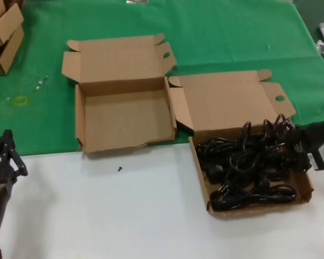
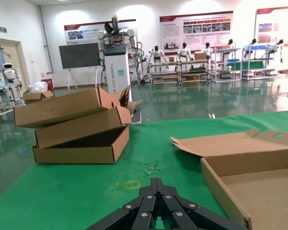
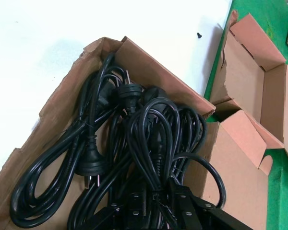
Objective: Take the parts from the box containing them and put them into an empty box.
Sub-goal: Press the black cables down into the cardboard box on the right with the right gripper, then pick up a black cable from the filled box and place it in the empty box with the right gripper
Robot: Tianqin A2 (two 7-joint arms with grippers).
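I have the right gripper down at the far right edge of the full box, fingers closing on the power cords; in the right wrist view the fingers are over the pile of cords. The cords lie in a tangled black pile filling that box, which sits on the white tabletop, right of centre. The empty box sits just left of it, lid open, the two boxes almost touching at the flaps.

Left gripper is parked above the table at the near left, fingers pinched together, holding nothing.

Handling, my guess: the cords are soft, floppy rubber, grippy not slippery, moderately light, not fragile. Loops overlap, so lifting one bundle will probably drag its neighbours. Best hold is across several strands of one loop, not on a plug.

Smaller cartons are stacked on the green cloth, far left.
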